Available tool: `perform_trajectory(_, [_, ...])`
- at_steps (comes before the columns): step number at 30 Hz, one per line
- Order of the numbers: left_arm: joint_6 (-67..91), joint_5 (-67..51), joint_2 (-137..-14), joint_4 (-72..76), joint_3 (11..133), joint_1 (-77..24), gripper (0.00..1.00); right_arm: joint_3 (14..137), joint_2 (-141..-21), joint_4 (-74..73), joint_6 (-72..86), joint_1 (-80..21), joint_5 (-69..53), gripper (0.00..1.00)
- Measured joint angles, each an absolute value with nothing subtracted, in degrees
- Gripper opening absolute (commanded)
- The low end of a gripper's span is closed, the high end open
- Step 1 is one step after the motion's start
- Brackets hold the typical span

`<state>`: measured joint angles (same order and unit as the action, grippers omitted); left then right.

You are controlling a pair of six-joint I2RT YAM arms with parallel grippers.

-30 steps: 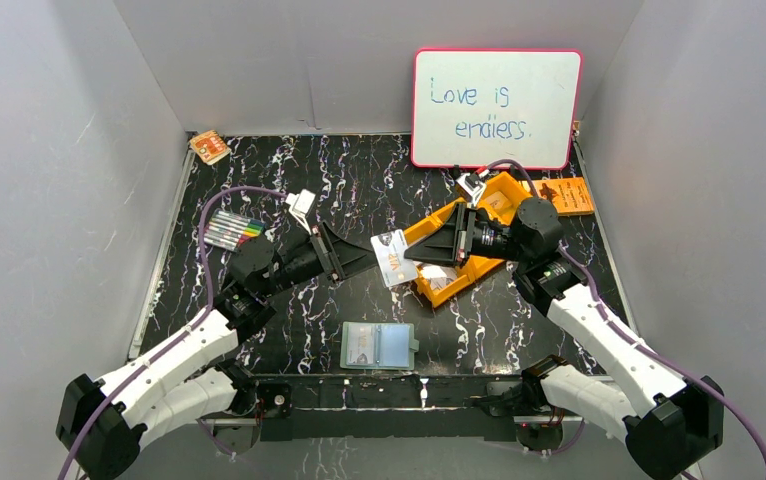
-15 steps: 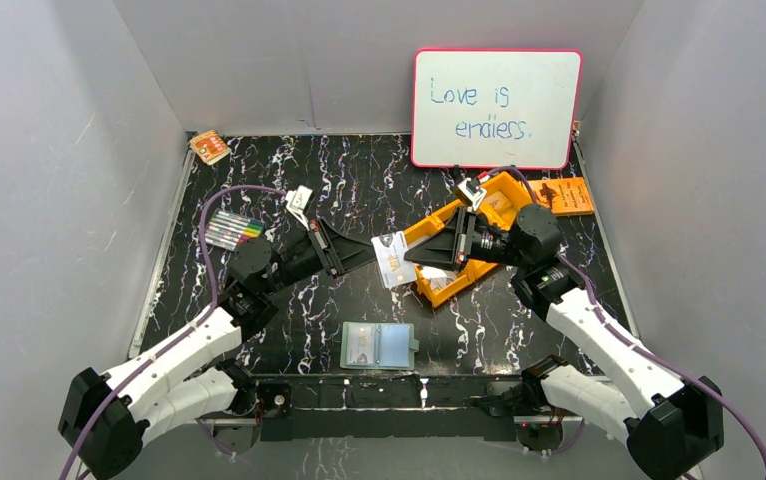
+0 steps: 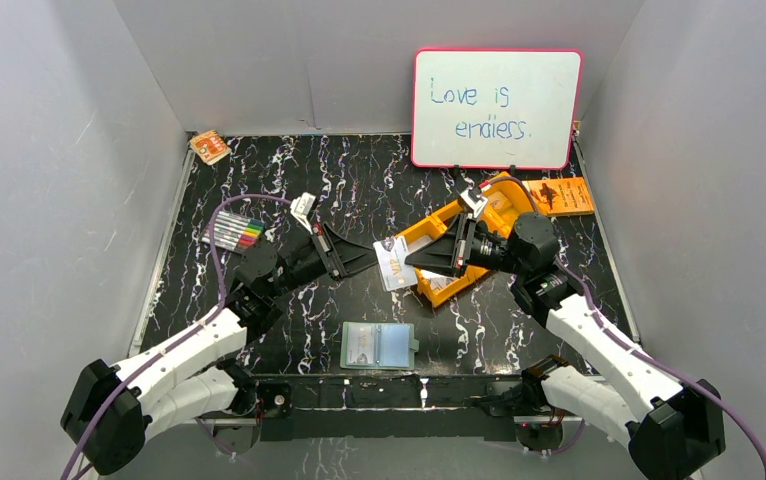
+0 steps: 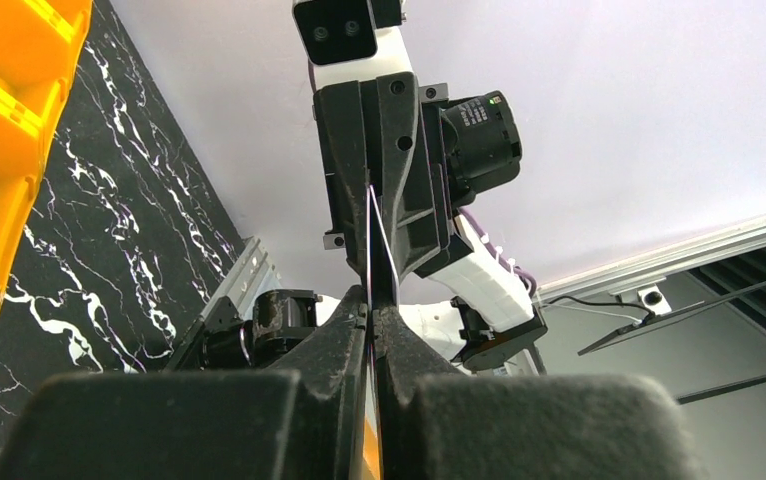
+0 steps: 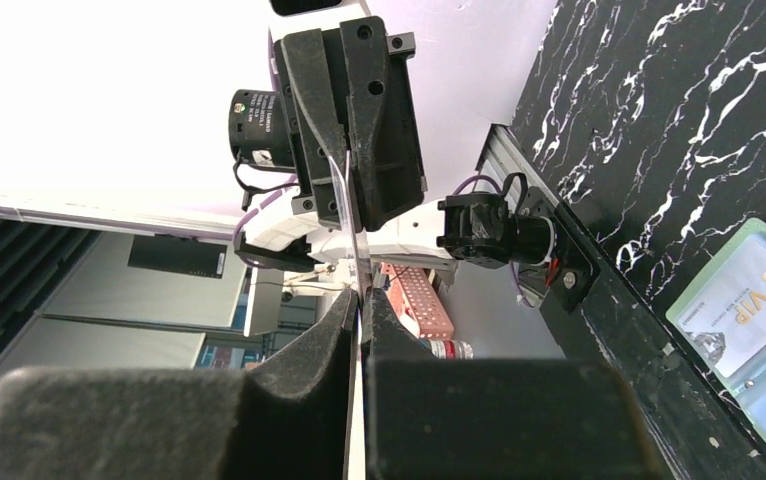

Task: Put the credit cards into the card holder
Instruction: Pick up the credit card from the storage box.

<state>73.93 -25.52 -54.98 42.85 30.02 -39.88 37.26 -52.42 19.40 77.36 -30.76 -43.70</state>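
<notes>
I see the black marbled table [image 3: 359, 180] with the orange tray [image 3: 449, 290] on its right and the card holder [image 3: 379, 345] lying open near its front edge; above the middle, my left gripper [image 3: 371, 257] and right gripper [image 3: 411, 260] both clamp one credit card [image 3: 396, 272], held off the table

Left arm: extends from its base at 7 o'clock, wrist aimed toward 3 o'clock. Left end effector [image 3: 373, 257] is clamped on the edge of a credit card [image 3: 392, 264].

Right arm: extends from 5 o'clock, wrist aimed toward 9 o'clock. Right end effector [image 3: 408, 258] pinches the opposite edge of the same card. Tips face each other.
</notes>
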Motion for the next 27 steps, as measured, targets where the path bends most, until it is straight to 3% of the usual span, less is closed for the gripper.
perform_trajectory(10, [75.02, -24.60, -54.98, 43.57, 29.19, -39.88, 0.00, 35.81, -51.94, 19.22, 78.48, -30.76, -42.98, 0.26])
perform_trajectory(17, [75.70, -24.36, -55.00, 43.72, 28.51, -39.88, 0.00, 35.81, -51.83, 18.81, 78.48, -30.76, -42.92, 0.00])
perform_trajectory(27, [73.38, -23.29, -54.85, 41.08, 28.56, -40.12, 0.00, 35.79, -50.37, 14.59, 76.23, -30.89, -40.91, 0.00])
